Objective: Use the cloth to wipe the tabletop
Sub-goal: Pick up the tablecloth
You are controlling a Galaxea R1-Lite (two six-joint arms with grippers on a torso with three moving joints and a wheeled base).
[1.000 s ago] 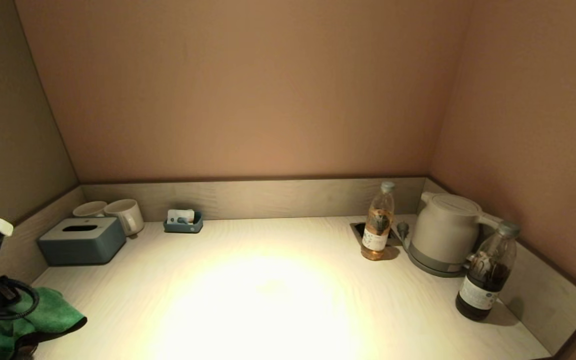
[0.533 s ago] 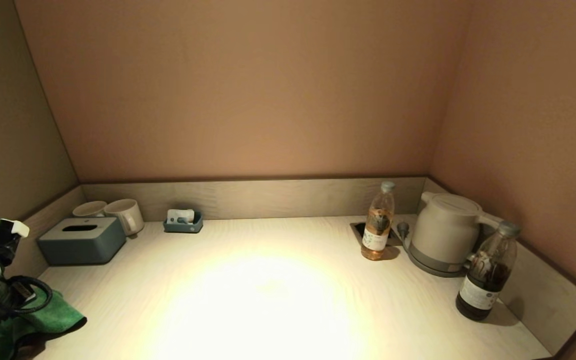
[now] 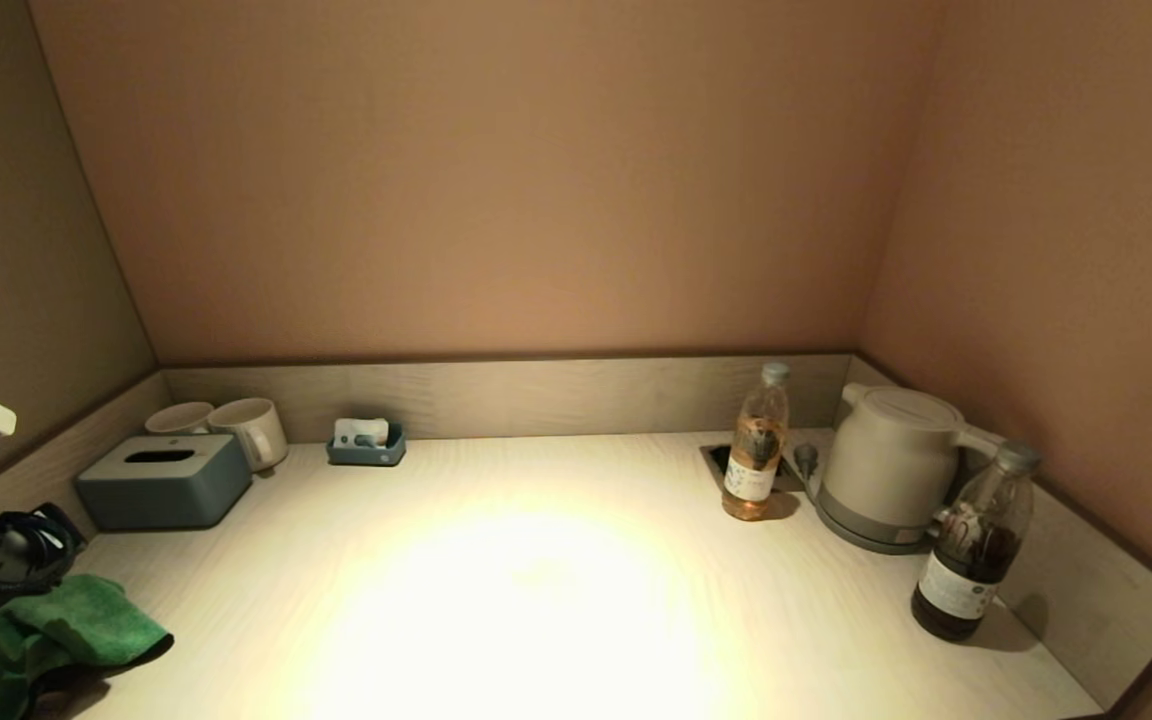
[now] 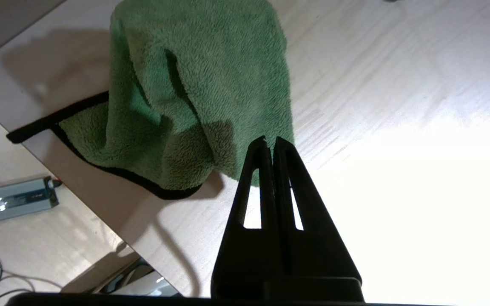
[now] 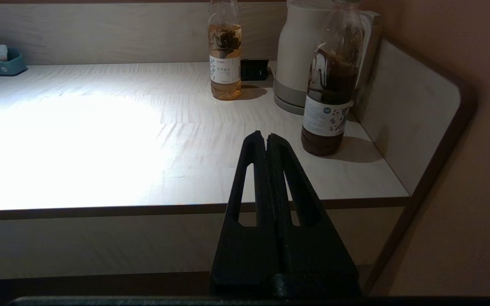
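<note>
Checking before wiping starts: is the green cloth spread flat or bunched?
Bunched: the cloth lies in raised folds at the tabletop's edge.

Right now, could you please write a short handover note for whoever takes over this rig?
Left gripper: shut, empty, just beside the green cloth, at the tabletop's near left corner.
Right gripper: shut, empty, parked off the front edge, before the dark bottle.
Cloth: bunched on the tabletop, one edge overhanging, not gripped.
Done: no wiping that shows.
Left: open the left gripper, grasp the cloth, wipe the tabletop, probably minding the bottles, kettle and tissue box.
</note>
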